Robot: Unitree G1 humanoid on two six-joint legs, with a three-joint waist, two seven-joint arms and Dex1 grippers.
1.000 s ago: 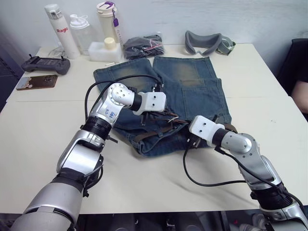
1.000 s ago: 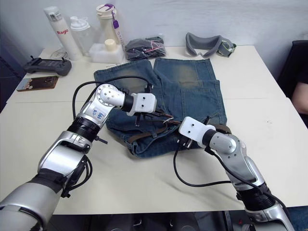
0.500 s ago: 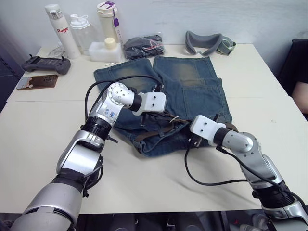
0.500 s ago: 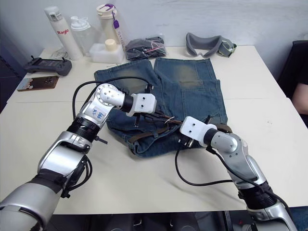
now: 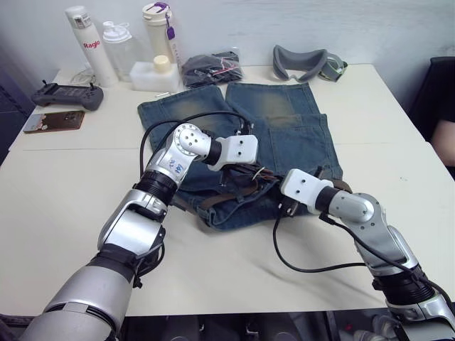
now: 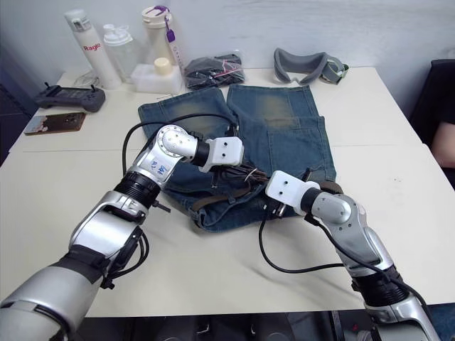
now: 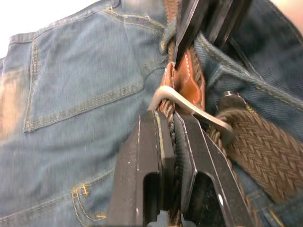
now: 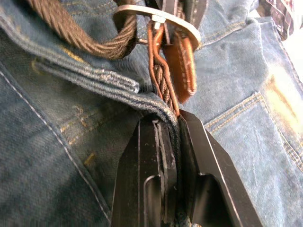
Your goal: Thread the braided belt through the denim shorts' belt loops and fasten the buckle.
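1. The denim shorts (image 5: 284,135) lay flat on the bench, legs toward 12 o'clock, each with a faded tan patch; the waistband was bunched at 6 o'clock.
2. The braided belt (image 7: 258,151), dark brown and woven, ran along the waistband, partly under folded denim.
3. The buckle (image 7: 189,108), a silver metal frame beside a tan leather tab, sat tilted at the waistband's middle.
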